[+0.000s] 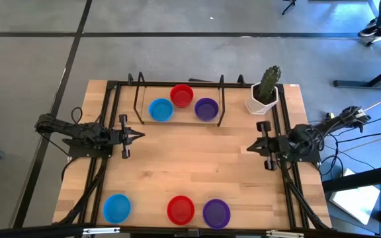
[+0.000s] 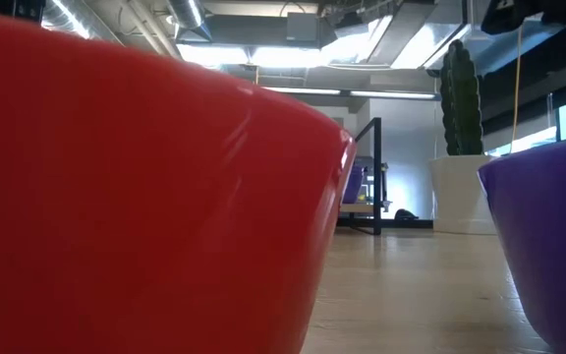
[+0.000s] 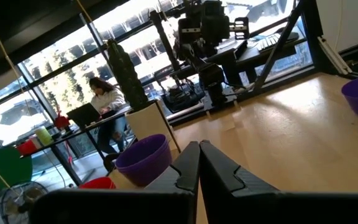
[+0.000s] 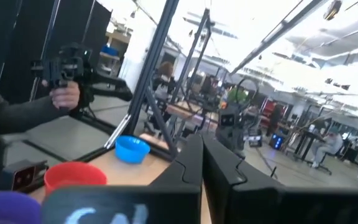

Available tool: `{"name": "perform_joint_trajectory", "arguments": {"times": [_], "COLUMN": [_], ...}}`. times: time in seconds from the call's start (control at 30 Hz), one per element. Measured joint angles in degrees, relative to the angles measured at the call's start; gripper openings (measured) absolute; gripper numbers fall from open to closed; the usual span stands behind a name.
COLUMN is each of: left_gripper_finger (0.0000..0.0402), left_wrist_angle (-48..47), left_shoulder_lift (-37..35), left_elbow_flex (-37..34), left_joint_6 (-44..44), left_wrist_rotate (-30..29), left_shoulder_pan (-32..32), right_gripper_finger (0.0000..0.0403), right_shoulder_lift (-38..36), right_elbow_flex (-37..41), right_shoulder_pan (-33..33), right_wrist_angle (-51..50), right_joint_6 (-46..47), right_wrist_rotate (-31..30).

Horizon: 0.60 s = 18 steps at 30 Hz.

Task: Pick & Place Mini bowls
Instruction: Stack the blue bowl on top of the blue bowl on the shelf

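Six mini bowls (image 1: 161, 110): two blue, two red, two purple.

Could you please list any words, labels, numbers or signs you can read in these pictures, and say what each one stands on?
None can be read.
Pale marks on the right gripper body, seen in the right wrist view: too blurred to read.
The bowls, such as the red bowl and purple bowl, are plain, with no print.
The white pot and the table show no label.
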<state>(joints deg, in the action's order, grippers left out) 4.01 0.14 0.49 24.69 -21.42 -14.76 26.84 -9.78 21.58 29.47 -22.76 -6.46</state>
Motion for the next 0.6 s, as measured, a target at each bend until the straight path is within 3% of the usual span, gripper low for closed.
{"name": "perform_joint_trajectory", "arguments": {"times": [0.6], "left_gripper_finger": [0.0005], "left_wrist_angle": [0.0], "left_shoulder_lift": [0.0], "left_elbow_flex": [0.0], "left_joint_6": [-1.0], "left_wrist_rotate": [0.0], "left_shoulder_pan": [0.0], "right_gripper_finger": [0.0010], "right_shoulder_lift": [0.1], "right_elbow_flex": [0.0], "right_shoulder_pan": [0.0], "right_wrist_angle": [-0.6], "right_joint_6": [0.2], "right_wrist_rotate": [0.0]}}
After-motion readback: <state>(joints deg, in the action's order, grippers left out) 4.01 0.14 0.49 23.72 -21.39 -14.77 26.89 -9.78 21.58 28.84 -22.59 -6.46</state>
